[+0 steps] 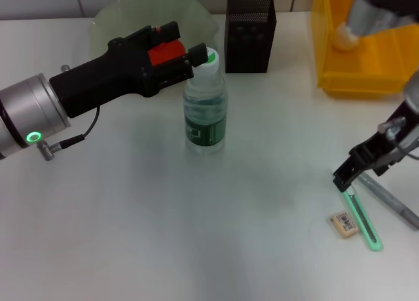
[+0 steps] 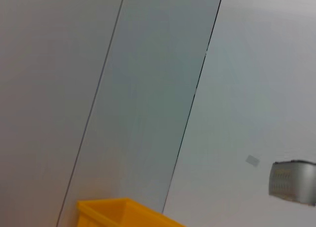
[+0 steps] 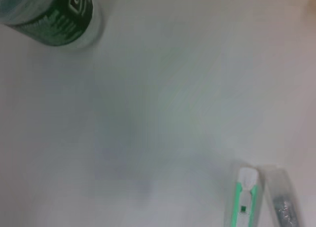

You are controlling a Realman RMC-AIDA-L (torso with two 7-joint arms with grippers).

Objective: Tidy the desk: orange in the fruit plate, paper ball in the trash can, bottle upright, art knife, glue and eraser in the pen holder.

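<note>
- The left gripper [image 1: 196, 59] is nearest the camera; its fingers are open beside the bottle [image 1: 206, 108] cap, and they do not clamp it.
- The bottle stands upright at the desk centre, long axis vertical, cap up.
- The right gripper [image 1: 347, 177] hangs just above the art knife [image 1: 363, 219]; fingers unclear.
- The knife lies diagonally, beside the eraser [image 1: 344, 224].

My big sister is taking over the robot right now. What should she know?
Left gripper is at the cap of the bottle, which stands upright.
Right gripper is low over the green art knife; the eraser and the glue lie beside it.
Pen holder stands at the back beside the fruit plate.
Left: knife, glue and eraser into the holder.
</note>
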